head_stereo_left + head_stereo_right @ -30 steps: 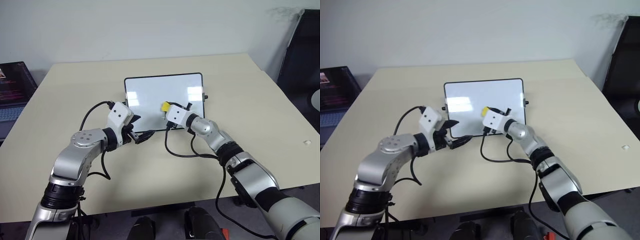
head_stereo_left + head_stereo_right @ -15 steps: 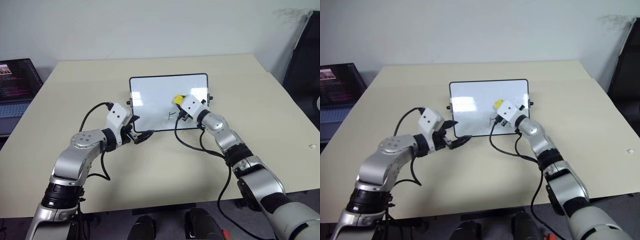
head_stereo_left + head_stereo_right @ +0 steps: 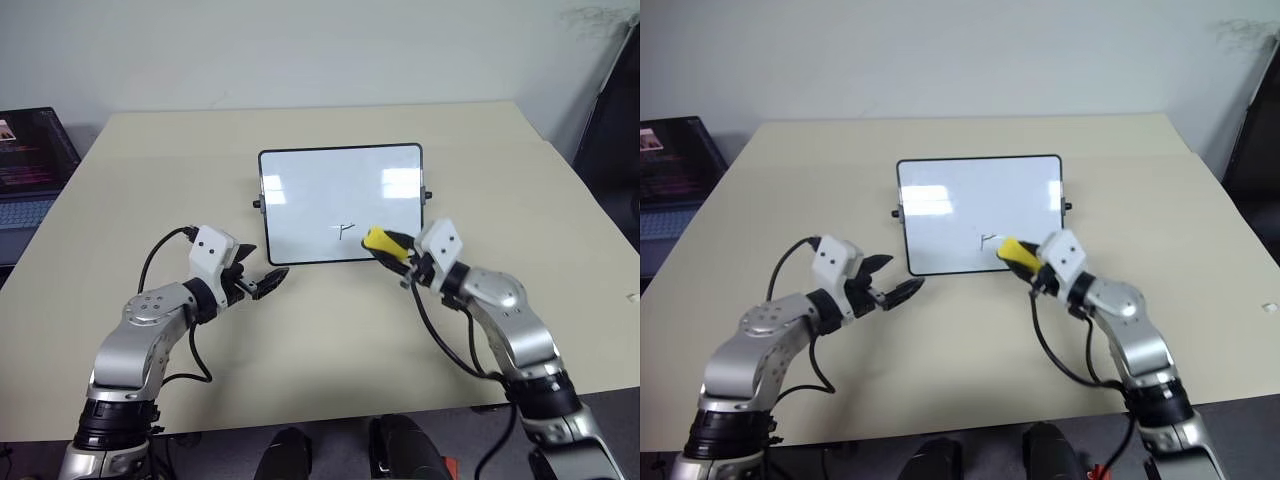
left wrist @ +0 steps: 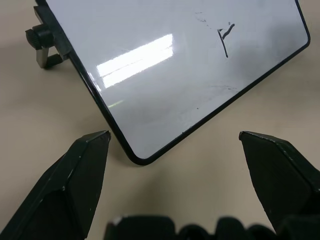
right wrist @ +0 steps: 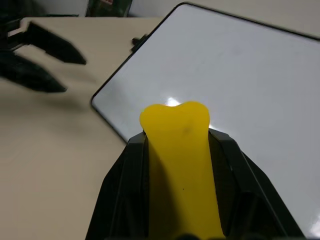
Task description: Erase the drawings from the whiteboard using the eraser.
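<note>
Laptop (image 3: 30,165): at the bench's (image 3: 150,180) far left edge, screen lit.
Left gripper (image 3: 262,282): fingers apart, holding nothing, just off the whiteboard's near left corner.
Whiteboard (image 3: 320,195): mid-bench, propped on black side knobs.
Drawings (image 3: 345,230): one faint black mark, low on the board.
Eraser (image 3: 382,241): yellow, over the board's near edge.
Right gripper (image 3: 400,255): fingers clamped on the eraser.

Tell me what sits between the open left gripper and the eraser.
Bare table plus the whiteboard's near edge, seen in the left eye view. The left gripper and the eraser are otherwise unseparated.
</note>
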Motion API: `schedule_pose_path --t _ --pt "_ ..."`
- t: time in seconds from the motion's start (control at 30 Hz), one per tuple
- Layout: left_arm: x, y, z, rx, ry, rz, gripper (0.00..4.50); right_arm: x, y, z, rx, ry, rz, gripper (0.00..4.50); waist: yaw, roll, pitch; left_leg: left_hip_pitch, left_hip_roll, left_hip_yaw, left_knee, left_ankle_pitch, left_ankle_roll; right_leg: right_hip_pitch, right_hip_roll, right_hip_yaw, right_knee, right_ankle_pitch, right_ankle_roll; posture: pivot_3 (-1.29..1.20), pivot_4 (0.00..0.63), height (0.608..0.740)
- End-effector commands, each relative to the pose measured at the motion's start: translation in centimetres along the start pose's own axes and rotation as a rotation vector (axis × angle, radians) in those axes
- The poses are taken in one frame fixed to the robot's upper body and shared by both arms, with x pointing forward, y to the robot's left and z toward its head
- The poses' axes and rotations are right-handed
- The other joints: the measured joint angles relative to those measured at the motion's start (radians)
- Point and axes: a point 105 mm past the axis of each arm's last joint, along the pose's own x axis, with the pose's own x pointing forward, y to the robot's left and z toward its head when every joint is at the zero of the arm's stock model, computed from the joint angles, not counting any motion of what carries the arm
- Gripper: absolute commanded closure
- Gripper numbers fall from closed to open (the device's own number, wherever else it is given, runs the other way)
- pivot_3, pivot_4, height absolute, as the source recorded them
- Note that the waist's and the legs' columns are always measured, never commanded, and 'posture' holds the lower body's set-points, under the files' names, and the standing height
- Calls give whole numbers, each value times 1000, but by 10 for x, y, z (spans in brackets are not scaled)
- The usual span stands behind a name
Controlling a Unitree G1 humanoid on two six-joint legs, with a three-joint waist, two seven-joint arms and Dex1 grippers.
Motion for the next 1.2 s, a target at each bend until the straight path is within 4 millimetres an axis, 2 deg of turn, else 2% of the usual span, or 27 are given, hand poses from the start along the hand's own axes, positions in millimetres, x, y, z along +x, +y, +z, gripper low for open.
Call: schedule_pose_path --t 0.03,0.13,0.23,0.4,0.53,0.77,1.0,1.1,1.2 --pt "-7 4 20 48 -90 43 0 -15 5 6 -102 -5 -7 3231 3 0 0 0 0 0 0 0 0 0 0 0 0 0 0 0 150 740" --pt "-6 2 25 43 -117 57 0 -27 8 -3 -199 35 -25 3231 6 0 0 1 0 1 0 0 0 1 1 0 0 -3 4 0 150 740" --pt "-6 0 24 42 -117 49 0 -34 12 -9 -199 45 -44 3232 6 0 0 2 1 2 1 0 0 1 2 0 0 -3 5 0 150 740" --pt "-4 -3 25 40 -120 41 0 -31 8 -8 -274 30 -103 3232 6 0 0 2 2 2 1 0 0 3 3 0 0 -3 4 0 150 740" --pt "-1 -5 28 42 -121 25 0 -6 -7 5 -389 -37 -193 3232 4 -1 0 4 2 3 1 0 0 4 3 0 0 -2 4 0 150 740" --pt "2 -3 34 58 -122 12 0 45 -30 32 -450 -141 -241 3232 5 -1 0 4 2 3 1 0 -1 4 4 0 -1 1 -1 0 150 740" --pt "6 -2 41 81 -128 -10 0 88 -64 42 -481 -124 -297 3232 6 -1 0 4 2 2 1 0 -1 4 4 0 -1 1 -1 0 150 740" --pt "8 -1 43 85 -131 -11 0 102 -72 32 -465 -89 -311 3232 4 -1 0 4 2 3 1 0 -1 3 4 0 0 2 -2 0 150 740" --pt "8 -1 44 87 -131 -12 0 111 -66 15 -453 -38 -274 3232 -1 -1 0 4 2 3 1 0 -1 3 4 0 0 2 -2 0 150 740"
